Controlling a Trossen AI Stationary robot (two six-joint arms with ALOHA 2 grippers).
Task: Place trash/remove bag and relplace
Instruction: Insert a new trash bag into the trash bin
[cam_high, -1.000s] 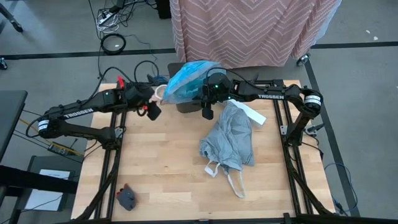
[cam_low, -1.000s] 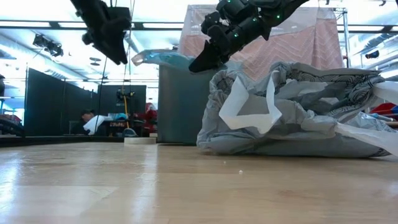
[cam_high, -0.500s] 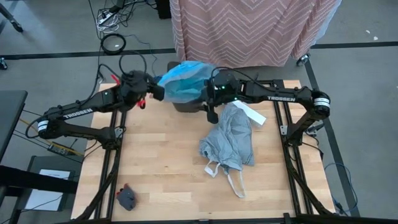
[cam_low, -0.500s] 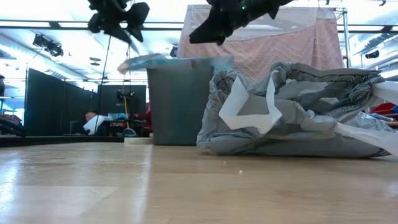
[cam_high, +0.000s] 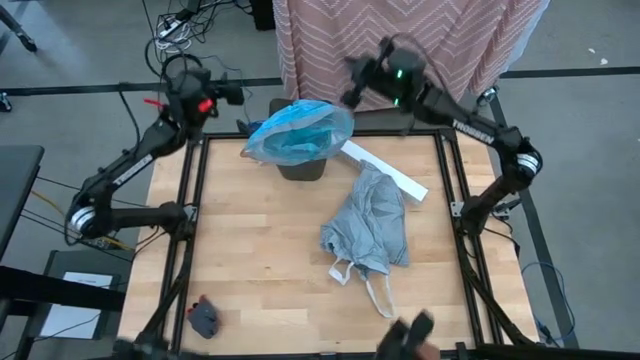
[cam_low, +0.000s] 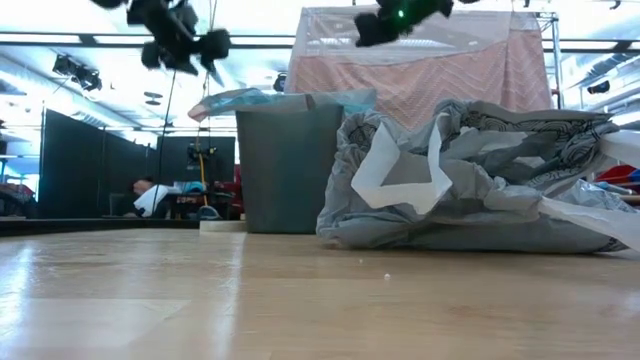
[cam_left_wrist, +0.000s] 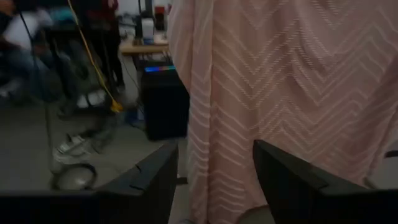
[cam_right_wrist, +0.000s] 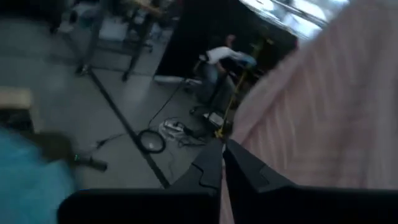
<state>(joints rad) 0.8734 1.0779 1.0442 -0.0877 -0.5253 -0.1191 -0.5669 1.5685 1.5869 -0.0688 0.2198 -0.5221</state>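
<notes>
Grippers hung high and clear of the work. The left gripper (cam_left_wrist: 214, 180) had its two dark fingers spread wide with nothing between them, pointed at the pink chevron curtain (cam_left_wrist: 280, 74) past the table's far edge. The right gripper (cam_right_wrist: 225, 167) had its fingers pressed together with nothing in them, raised near the same curtain above the far right of the table (cam_high: 250, 270).

Below and between the two arms stood the grey bin (cam_low: 288, 165) at the far edge, with the turquoise-blue bag (cam_high: 300, 130) draped loosely over its mouth, one flap trailing off the left side and not visibly pulled down around the rim. The grey bag (cam_high: 370, 225) lay slumped in the middle of the table, well apart from the bin, its loop handles (cam_high: 372, 290) spilling toward the near edge. A long white box (cam_high: 385, 170) lay beside its far end.

Both bags looked thin, light and limp, likely slippery between hard fingers and easy to tear or drag out of place. The blue one would probably best be pinched at its free edge and drawn down outside the rim; the grey one offered its handles as the surest hold.
</notes>
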